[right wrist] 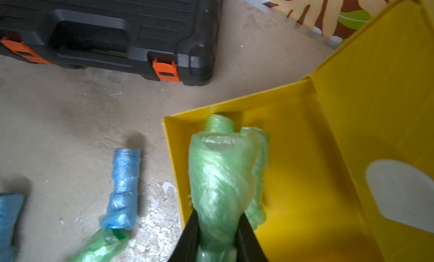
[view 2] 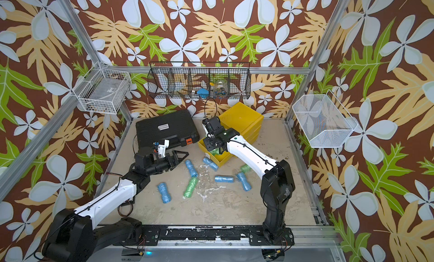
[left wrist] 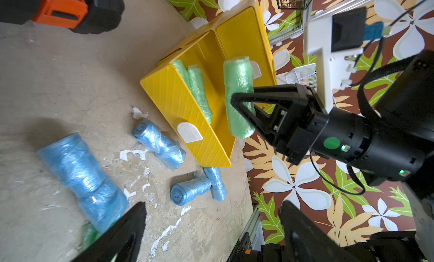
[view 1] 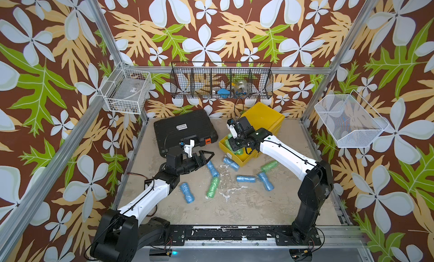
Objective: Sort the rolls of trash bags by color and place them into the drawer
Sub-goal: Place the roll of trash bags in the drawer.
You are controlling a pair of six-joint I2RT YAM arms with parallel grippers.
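Above beige tabletop, right fingers clamp green roll; left fingers spread wide.

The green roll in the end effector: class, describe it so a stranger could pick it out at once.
Find the yellow drawer pulled open at the back of the table. Over it, the right end effector grips one green roll. The other green rolls there lie loose inside; only this one is pinched between black fingers.

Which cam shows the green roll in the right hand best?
Left wrist: the green roll shows full length, pinched by the right hand over the drawer. Right wrist: close but blurred. In both top views the arm hides it.
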